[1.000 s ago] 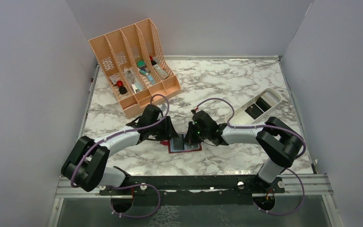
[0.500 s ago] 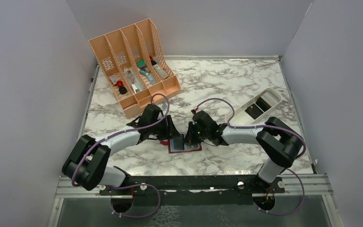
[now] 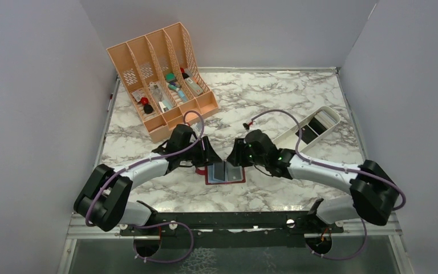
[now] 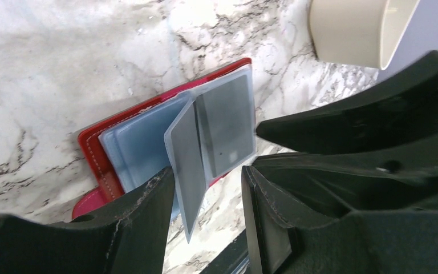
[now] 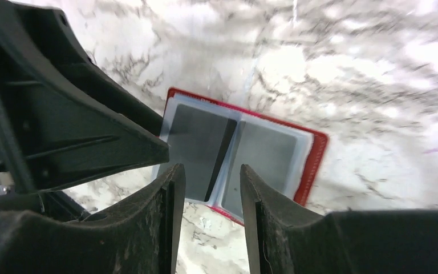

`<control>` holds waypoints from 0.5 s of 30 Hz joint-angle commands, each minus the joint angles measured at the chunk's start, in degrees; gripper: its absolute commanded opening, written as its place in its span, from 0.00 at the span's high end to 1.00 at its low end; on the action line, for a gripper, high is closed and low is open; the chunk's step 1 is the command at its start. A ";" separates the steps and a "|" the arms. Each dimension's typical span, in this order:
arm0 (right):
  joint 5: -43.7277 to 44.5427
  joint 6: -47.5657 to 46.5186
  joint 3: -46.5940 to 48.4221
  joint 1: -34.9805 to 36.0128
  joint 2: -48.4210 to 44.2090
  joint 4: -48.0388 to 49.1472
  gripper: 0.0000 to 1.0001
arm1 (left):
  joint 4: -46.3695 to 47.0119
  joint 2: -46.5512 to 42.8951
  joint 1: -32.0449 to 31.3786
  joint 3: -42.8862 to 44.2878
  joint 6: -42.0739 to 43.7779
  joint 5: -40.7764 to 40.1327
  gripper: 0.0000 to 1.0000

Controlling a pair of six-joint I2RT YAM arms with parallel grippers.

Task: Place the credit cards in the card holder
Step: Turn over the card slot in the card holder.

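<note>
The bench [image 3: 274,97] is white marble-look with grey and black veins all over. The card holder [image 3: 226,173] is bright red with pale stitching round the edge and cloudy blue-grey clear sleeves, and the credit cards [image 5: 197,142] show dark grey through them. Slotted organizer [image 3: 148,63] is peach with lattice cutouts, the tray [image 3: 333,114] is off-white, and the arm cables [image 3: 278,112] are purple.

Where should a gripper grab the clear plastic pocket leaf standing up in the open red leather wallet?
Pinch the clear plastic pocket leaf by its free upper edge, from above: it stands nearly upright off the red leather wallet, both faces exposed.
</note>
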 commanded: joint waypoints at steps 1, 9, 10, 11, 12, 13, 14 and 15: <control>10.70 -5.37 -0.30 -0.74 -8.01 -6.75 0.54 | 5.77 0.53 -0.65 0.89 -1.48 4.73 0.50; 19.28 -17.00 1.74 -5.45 -20.82 -12.33 0.47 | 9.61 3.62 -3.77 3.15 -3.40 5.36 0.50; 19.41 -18.59 2.14 -6.29 -21.57 -12.40 0.47 | 9.88 4.13 -4.32 3.53 -3.57 5.37 0.50; 19.32 -19.98 2.56 -7.20 -22.15 -12.40 0.47 | 10.30 4.57 -4.83 3.87 -3.79 5.24 0.50; 19.01 -21.11 2.89 -8.46 -22.51 -12.41 0.47 | 10.68 5.15 -5.33 4.16 -3.97 5.08 0.50; 18.42 -22.19 3.19 -9.78 -22.58 -12.47 0.47 | 11.09 5.54 -5.88 4.28 -4.15 4.83 0.50; 17.66 -23.17 3.48 -11.24 -22.51 -12.49 0.47 | 11.34 5.98 -6.34 4.52 -4.28 4.57 0.50; 16.80 -24.08 3.79 -12.61 -22.25 -12.54 0.47 | 11.52 6.67 -6.81 4.73 -4.31 4.43 0.50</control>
